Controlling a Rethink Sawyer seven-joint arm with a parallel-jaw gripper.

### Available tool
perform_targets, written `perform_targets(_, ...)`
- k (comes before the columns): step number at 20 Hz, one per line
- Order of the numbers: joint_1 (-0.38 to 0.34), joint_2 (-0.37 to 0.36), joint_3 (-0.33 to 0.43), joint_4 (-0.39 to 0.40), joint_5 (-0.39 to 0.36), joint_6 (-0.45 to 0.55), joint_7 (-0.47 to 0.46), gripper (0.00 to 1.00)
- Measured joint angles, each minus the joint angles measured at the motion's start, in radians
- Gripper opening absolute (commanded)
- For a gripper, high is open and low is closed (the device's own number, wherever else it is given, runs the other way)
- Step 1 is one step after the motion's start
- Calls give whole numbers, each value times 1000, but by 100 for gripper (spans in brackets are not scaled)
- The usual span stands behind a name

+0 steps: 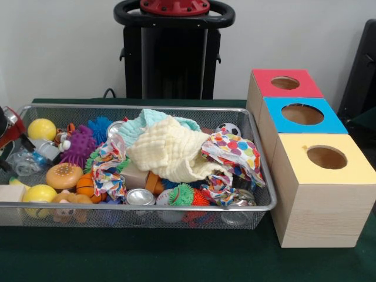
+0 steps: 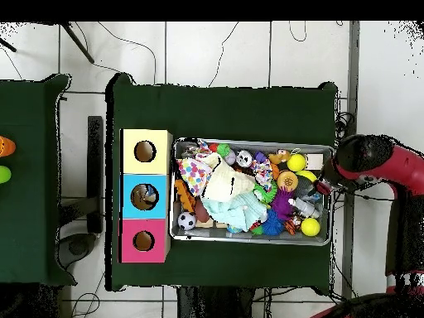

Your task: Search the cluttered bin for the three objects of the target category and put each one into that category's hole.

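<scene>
The silver wire-mesh bin (image 1: 147,207) sits on the green table, full of toys and cloths; it also shows in the overhead view (image 2: 248,241). A cream cloth (image 1: 170,150) and a polka-dot cloth (image 1: 235,150) lie on top. Around them are yellow balls (image 1: 42,128), a purple spiky toy (image 1: 79,145), a burger toy (image 1: 63,174), a small basketball (image 1: 86,185), a soccer ball (image 1: 228,128) and a green spiky ball (image 1: 181,194). My gripper (image 1: 12,136) hangs over the bin's left end, at the bin's right end in the overhead view (image 2: 325,184). Whether it holds anything is hidden.
Three wooden boxes with round holes stand in a row beside the bin: red top (image 1: 286,83), blue top (image 1: 302,114), yellow top (image 1: 326,157). In the overhead view something shows inside the blue box's hole (image 2: 146,196). The pedestal (image 1: 170,53) stands behind the bin.
</scene>
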Motion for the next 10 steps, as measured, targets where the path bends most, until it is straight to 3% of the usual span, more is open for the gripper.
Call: perform_targets(10, -21, 5, 0, -14, 13, 39, -46, 100)
